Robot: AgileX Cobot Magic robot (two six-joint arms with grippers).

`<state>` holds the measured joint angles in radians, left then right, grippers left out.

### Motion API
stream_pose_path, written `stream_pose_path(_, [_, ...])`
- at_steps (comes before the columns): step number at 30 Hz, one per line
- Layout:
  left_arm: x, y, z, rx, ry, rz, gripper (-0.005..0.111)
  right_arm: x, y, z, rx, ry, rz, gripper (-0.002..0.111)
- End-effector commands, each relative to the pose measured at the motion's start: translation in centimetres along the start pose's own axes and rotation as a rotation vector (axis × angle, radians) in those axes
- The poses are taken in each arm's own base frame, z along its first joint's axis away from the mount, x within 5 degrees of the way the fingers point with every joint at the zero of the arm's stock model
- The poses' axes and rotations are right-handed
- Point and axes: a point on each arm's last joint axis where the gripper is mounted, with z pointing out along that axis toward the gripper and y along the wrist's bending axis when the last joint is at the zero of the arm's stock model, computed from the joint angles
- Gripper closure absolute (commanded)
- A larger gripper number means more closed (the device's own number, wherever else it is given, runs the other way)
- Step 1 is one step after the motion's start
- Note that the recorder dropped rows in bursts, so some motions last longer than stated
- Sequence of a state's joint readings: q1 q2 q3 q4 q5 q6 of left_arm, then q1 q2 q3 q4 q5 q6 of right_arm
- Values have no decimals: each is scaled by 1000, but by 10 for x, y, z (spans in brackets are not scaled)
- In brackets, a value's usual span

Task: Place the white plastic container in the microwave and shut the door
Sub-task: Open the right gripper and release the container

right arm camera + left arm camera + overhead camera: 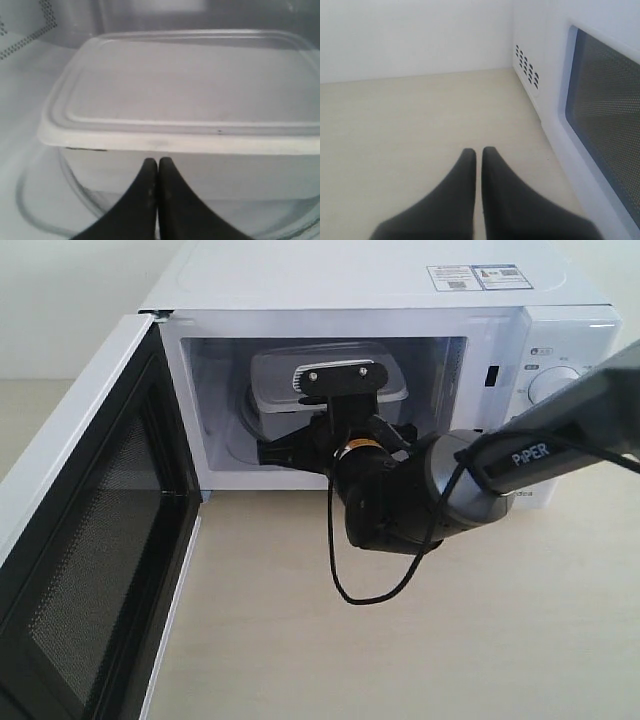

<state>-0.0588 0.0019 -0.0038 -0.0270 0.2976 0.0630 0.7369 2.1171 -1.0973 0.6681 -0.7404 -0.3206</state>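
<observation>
The white plastic container (270, 375) sits on the glass turntable (40, 210) inside the microwave (350, 280). Its lid is on and its near side wall (190, 85) faces me. My right gripper (158, 161) is shut with nothing in it, and its tips are right at that side wall, just under the lid's rim. The right arm's wrist (345, 440) covers part of the cavity's opening. The door (90, 570) stands wide open to the left. My left gripper (478, 150) is shut and empty, low over the table beside the door's outer face (605, 115). It does not show in the exterior view.
Vent holes (527, 67) mark the microwave's side wall beyond the door. A dial (550, 385) sits on the panel behind the right arm. A black cable (340, 570) loops down from the wrist over the beige table (400, 650).
</observation>
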Motion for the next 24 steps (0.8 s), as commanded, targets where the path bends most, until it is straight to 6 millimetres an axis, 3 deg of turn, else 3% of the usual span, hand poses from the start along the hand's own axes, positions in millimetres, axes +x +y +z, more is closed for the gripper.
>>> stream_pose_path(1, [1, 0, 0, -2, 1, 4, 102, -19, 7, -23, -29, -19, -61, 108])
stream_pose_path(13, [1, 0, 0, -2, 1, 4, 102, -23, 12, -109, -161, 140, -116, 108])
stream_pose_path(24, [1, 0, 0, -2, 1, 4, 102, -51, 18, -196, -510, 386, -79, 108])
